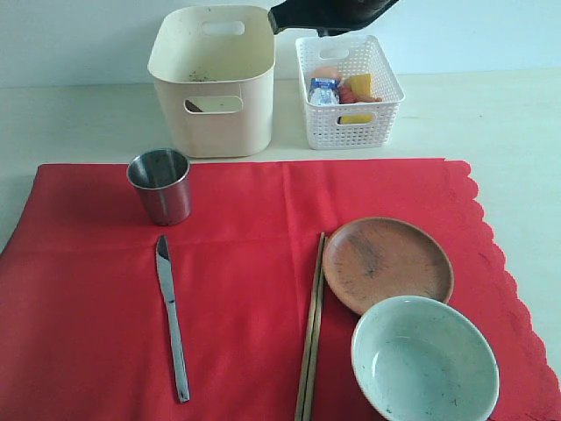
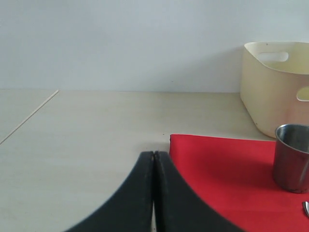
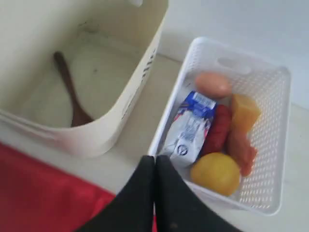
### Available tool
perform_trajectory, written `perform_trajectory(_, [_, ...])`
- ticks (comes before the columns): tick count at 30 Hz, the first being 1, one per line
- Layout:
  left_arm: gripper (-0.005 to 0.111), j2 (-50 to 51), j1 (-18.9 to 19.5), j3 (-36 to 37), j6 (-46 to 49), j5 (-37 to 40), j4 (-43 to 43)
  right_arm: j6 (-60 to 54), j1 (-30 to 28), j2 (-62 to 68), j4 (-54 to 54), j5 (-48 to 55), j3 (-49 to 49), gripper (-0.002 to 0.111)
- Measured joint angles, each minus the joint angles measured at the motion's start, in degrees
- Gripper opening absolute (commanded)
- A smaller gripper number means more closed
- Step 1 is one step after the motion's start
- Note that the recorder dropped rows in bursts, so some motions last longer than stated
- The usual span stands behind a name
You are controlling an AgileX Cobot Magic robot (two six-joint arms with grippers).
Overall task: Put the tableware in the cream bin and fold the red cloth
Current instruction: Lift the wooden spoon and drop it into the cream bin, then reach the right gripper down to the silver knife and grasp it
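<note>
Both pincers are clenched on nothing: the right gripper (image 3: 154,159) hangs at the far side above the basket, and the left gripper (image 2: 153,154) sits low off the cloth's (image 1: 245,289) far left corner. The spoon (image 3: 72,96) lies in the bin. Cup (image 1: 161,186), knife (image 1: 171,320), chopsticks (image 1: 311,333), plate (image 1: 387,263) and bowl (image 1: 425,364) wait on the cloth.

The next fetch likely calls for rising clear of the bin's rim, opening wide, then descending squarely. The chopsticks lie just beside the plate's left edge, and the bowl's rim meets the plate. The widest open room is the bare cloth left of the knife.
</note>
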Motion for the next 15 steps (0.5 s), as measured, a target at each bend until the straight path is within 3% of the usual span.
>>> perform_trajectory(8, [0.000,0.00,0.00,0.00,0.00,0.00,0.00,-26.11,1.29,-0.83,28.37,9.13,2.24,0.000])
perform_trajectory(15, [0.000,0.00,0.00,0.00,0.00,0.00,0.00,-31.50,8.60,-0.86,32.77,7.40,10.63,0.000])
